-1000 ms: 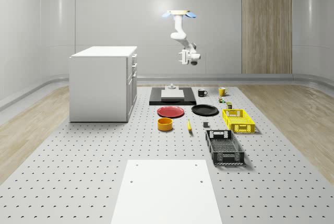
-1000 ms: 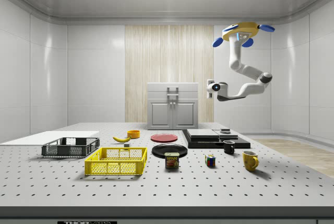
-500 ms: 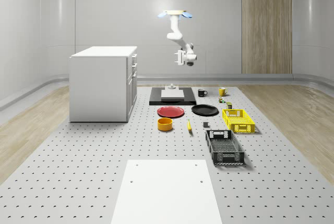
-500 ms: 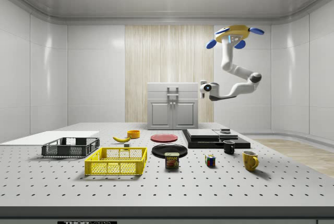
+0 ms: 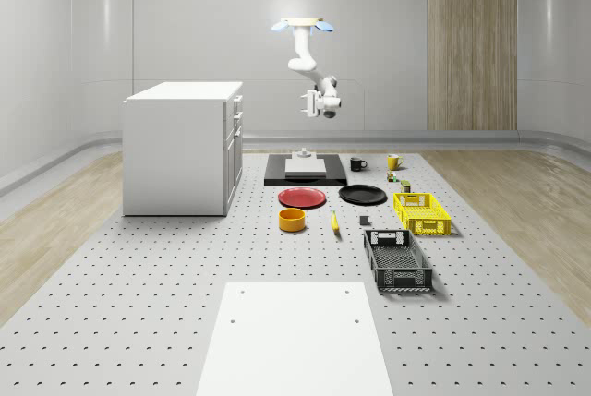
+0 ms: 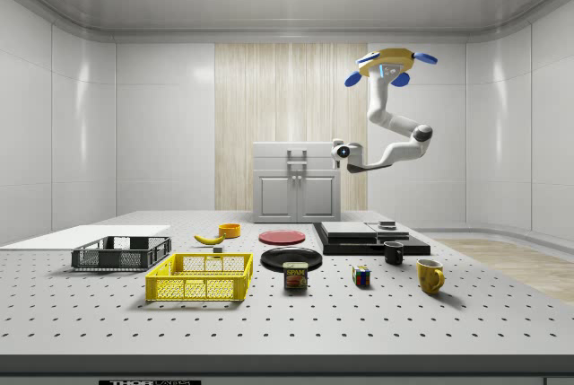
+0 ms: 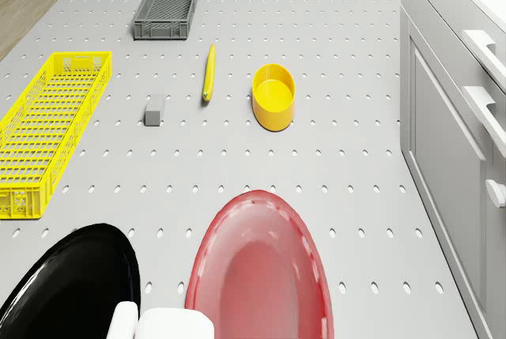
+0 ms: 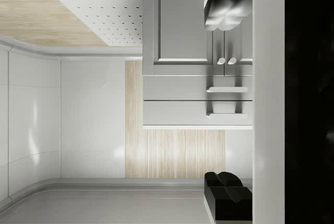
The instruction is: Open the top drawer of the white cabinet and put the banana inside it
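Since earlier, drone [image 5: 301,24] is hovering closer to white cabinet [image 5: 180,147]; gripper [image 6: 340,151] state: cannot tell. Banana [image 7: 209,73] is lying beside yellow bowl [image 7: 273,96]. Likely light, soft; grasp mid-length.

From my station I see a plain white box-shaped cabinet [image 5: 180,149] with white bar handles on pale grey drawer fronts. The curved yellow banana [image 7: 209,73] lies on a light grey table [image 5: 138,304] dotted with rows of small dark holes. I also see a yellow round bowl [image 7: 273,97], a glossy red plate [image 7: 261,272], a glossy black plate [image 7: 67,288], a yellow mesh crate [image 7: 49,126] and a dark grey mesh crate [image 7: 167,2].
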